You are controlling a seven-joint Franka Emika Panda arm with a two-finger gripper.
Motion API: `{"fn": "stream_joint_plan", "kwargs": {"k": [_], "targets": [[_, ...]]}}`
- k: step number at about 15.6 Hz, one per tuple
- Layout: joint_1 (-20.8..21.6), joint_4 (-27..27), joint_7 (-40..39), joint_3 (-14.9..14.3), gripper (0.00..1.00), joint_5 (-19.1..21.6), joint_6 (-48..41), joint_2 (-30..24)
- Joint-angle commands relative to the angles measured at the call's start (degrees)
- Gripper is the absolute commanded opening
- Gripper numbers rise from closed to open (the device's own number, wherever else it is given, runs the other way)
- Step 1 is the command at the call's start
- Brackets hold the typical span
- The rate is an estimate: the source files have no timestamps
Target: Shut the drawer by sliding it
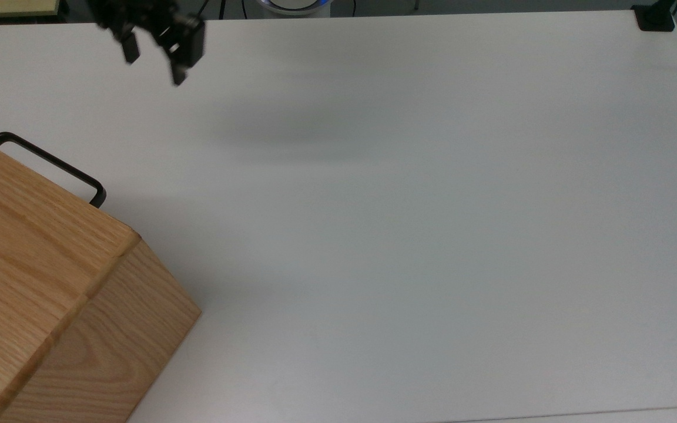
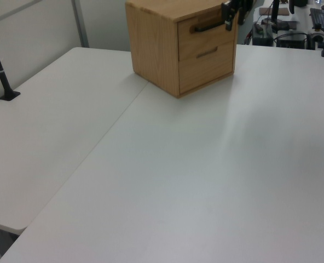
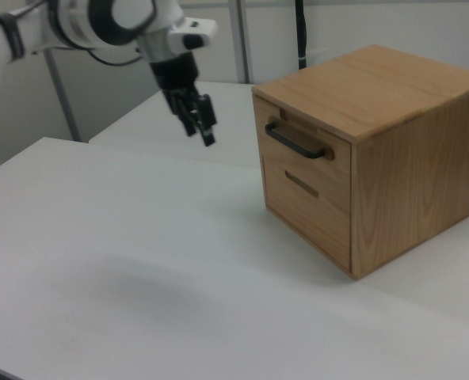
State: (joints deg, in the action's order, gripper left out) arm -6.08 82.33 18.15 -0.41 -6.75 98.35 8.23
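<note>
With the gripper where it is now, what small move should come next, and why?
Probably none beyond easing the gripper a little further away. The drawer looks flush with the cabinet front in the right view, only its black handle standing proud. The gripper hangs open, apart from the handle, over the bare table, so the closing push appears finished.

an oak cabinet (image 2: 167, 49) stands at the far end of a white table (image 2: 167, 181), its two drawer fronts turned toward the left view's right. the upper drawer (image 2: 203, 33) sits flush with the cabinet front and carries a thin black bar handle (image 2: 206, 27), while the lower front has a short slot pull. the black gripper (image 2: 234, 12) hangs by the cabinet's upper corner at the left view's right, past the handle's end, with its fingers apart and nothing between them.
</note>
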Motion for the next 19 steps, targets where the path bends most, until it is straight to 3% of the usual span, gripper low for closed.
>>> {"fn": "stream_joint_plan", "kwargs": {"k": [1,6,10,19], "targets": [[2.29,8.35,-0.05,0.84,1.0,5.24,-1.76,-8.65],[8.88,10.91,-1.36,0.32,1.0,6.14,-3.87,-11.21],[9.42,11.27,-15.4,0.32,1.0,5.52,-3.79,-11.04],[8.98,10.92,-16.57,0.14,1.0,5.61,-3.43,-10.95]]}}
